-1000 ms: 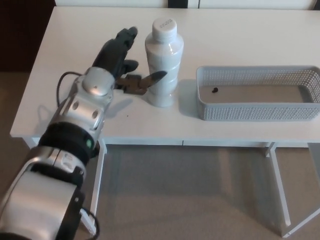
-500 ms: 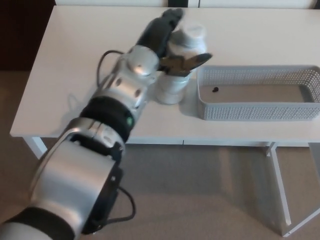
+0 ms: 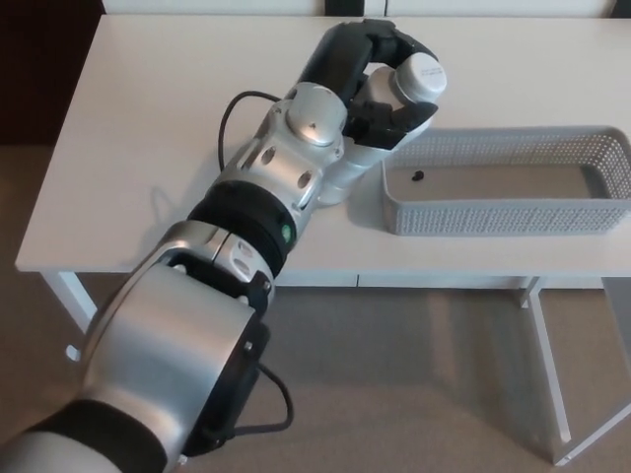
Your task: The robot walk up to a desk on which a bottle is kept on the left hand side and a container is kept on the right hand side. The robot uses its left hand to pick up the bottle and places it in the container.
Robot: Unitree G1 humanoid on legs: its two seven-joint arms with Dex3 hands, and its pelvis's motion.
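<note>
Here the left arm (image 3: 266, 197), a run of smooth silver shells and black joints with a thin black cable looping off it, reaches diagonally from the lower left up across the matte white tabletop (image 3: 148, 118). At its end the black left hand (image 3: 360, 64) wraps the bottle (image 3: 394, 108), its thick fingers (image 3: 389, 39) curled over the top side near the neck and the thumb pressed on the near side, so the fingers are closed tight on it. The bottle is white plastic with a ribbed body and a round white cap; it tilts to the right, its cap leaning over the left end of the basket (image 3: 508, 212). Whether its base touches the tabletop cannot be told. The basket is a long grey rectangular tray with perforated mesh walls, and a small dark speck (image 3: 417, 176) lies on its floor near the left end.
</note>
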